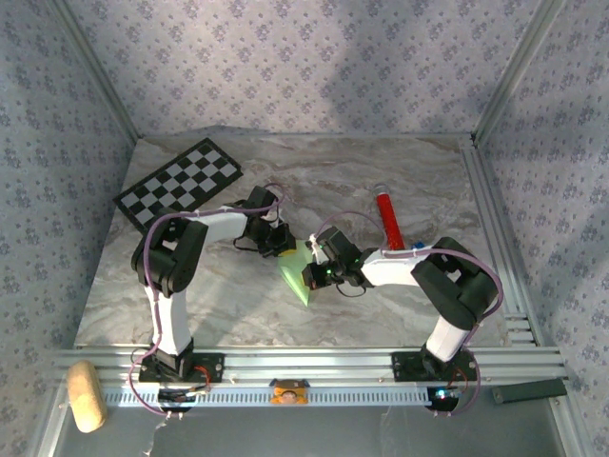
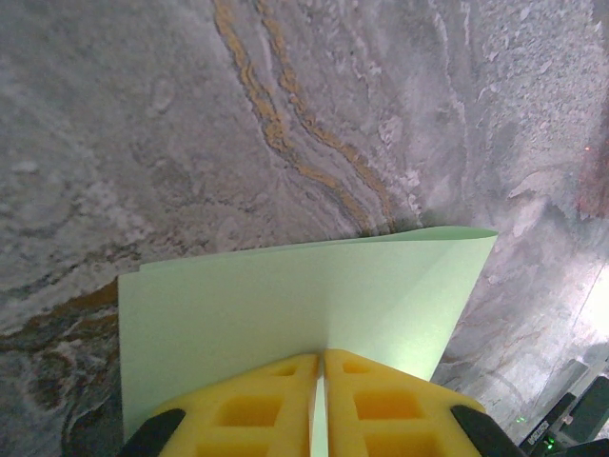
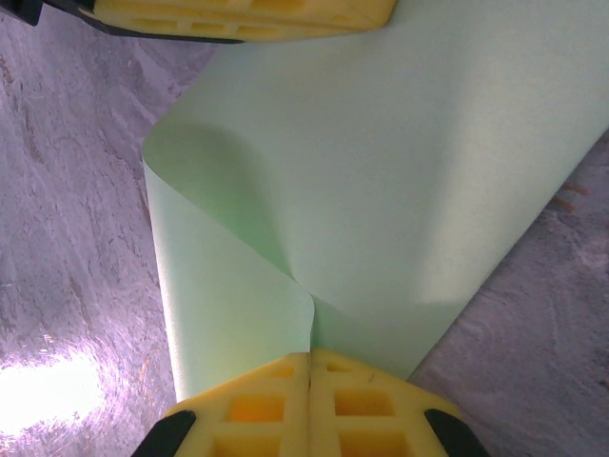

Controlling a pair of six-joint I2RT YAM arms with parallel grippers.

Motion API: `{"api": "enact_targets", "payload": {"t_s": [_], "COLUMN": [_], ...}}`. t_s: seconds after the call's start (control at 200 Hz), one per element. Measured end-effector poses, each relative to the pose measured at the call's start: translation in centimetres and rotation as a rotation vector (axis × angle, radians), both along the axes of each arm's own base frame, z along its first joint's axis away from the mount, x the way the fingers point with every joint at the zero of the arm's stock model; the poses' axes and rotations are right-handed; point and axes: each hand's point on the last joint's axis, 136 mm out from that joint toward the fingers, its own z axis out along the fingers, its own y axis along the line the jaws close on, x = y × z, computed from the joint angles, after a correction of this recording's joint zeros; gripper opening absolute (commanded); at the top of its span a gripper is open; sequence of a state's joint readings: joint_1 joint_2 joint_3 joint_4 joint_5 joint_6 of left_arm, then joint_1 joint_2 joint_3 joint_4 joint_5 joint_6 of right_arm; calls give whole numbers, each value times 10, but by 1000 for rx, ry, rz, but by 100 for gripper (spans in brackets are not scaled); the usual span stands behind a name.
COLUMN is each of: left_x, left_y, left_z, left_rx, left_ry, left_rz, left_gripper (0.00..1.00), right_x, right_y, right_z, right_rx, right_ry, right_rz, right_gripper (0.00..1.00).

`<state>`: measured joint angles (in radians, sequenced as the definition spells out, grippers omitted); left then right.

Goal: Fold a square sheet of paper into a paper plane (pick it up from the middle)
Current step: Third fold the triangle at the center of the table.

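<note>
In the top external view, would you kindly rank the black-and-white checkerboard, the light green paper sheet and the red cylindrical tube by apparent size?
Largest: black-and-white checkerboard, clearly.
Next: light green paper sheet, wider than the tube though partly hidden.
Smallest: red cylindrical tube, slim, roughly as long as the visible paper.

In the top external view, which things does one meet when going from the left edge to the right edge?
Tan block → checkerboard → green sheet of paper → red tube → dark flat bar.
</note>
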<state>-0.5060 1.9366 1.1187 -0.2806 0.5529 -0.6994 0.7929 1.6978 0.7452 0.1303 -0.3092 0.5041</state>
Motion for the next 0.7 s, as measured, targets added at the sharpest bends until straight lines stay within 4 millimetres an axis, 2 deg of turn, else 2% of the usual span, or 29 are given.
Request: {"api": "enact_targets", "payload": {"t_s": [0.7], "left_x": [0], "left_y": [0], "left_z": [0], "left_rx": [0], "left_ry": [-1], "left_rz": [0], "left_gripper": [11], "right_x": [2], "right_y": [-1], "right_z": [1], "right_rx": [-13], "right_ry": [-21], "right_rz": [-9], "right_gripper": [3]}}
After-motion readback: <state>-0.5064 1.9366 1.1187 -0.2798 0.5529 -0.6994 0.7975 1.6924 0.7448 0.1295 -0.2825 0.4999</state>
